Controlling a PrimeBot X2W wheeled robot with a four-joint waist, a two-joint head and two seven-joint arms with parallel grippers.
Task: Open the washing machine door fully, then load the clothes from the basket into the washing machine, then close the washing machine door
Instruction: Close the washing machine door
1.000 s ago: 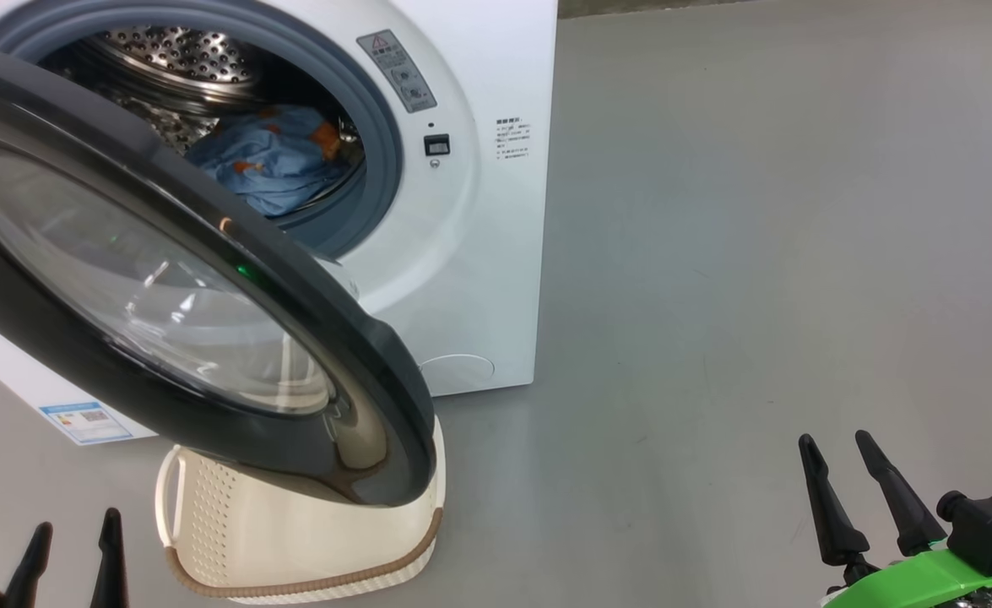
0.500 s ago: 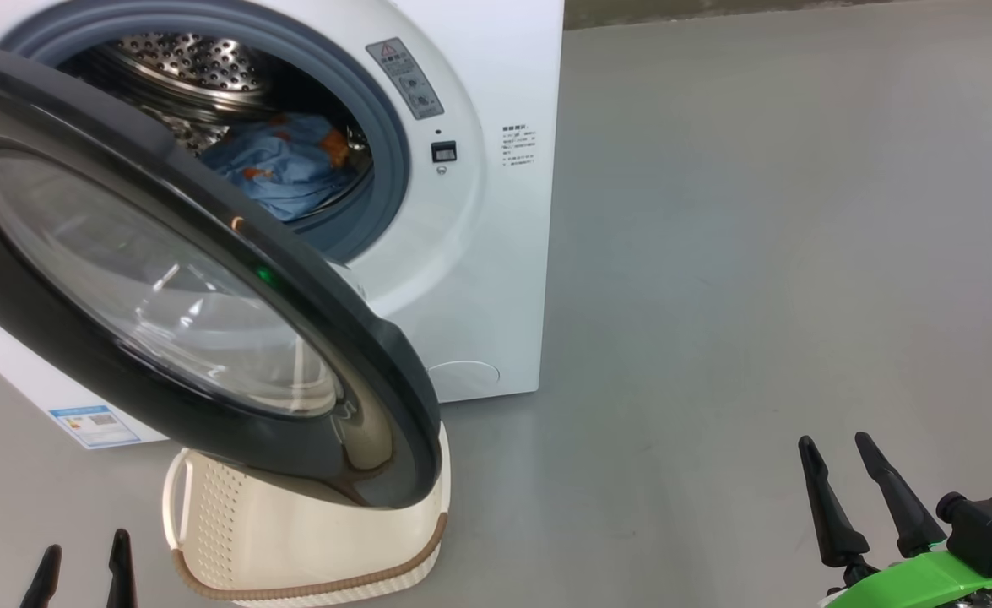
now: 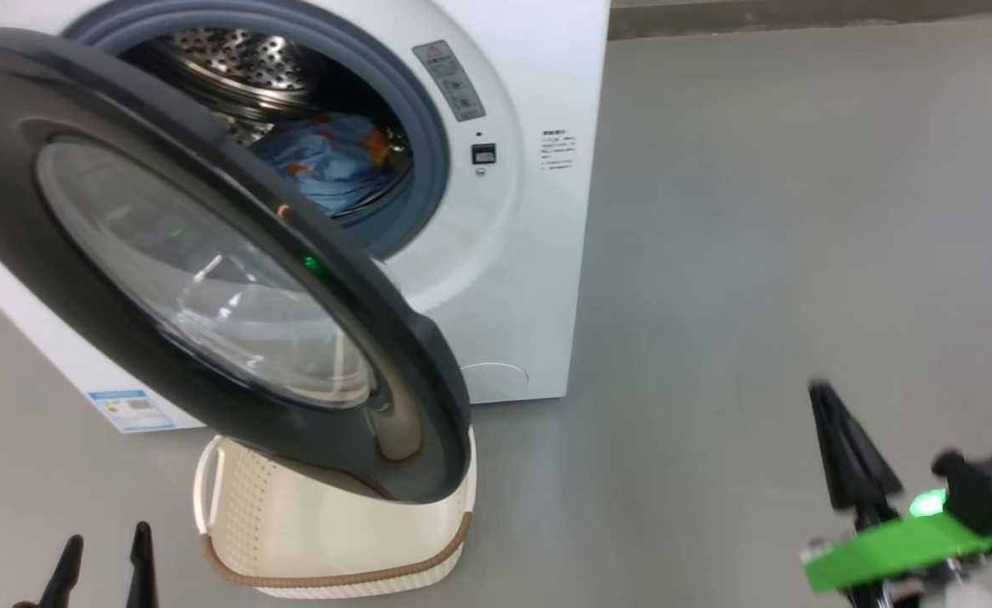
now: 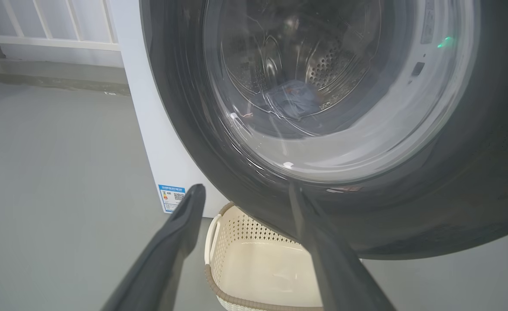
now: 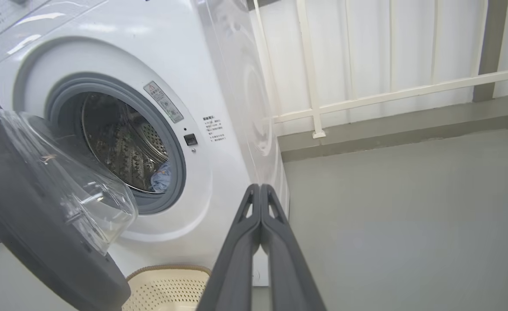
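Everything sits a bit more to the right in the head view than a second ago, because the camera turned, not the things. At the left, the left gripper (image 3: 107, 536) is spread wide like before, holding nothing. Next, the washing machine door (image 3: 208, 253) hangs open over the basket (image 3: 242, 498). Blue clothes (image 3: 331, 165) lie inside the washing machine (image 3: 538, 253). At the right, the right gripper (image 3: 829, 401) has pinched closed on nothing, above the floor (image 3: 757, 253).

washing machine door (image 3: 166, 253) ajar, clothes (image 3: 331, 160) inside, basket (image 3: 335, 532) below
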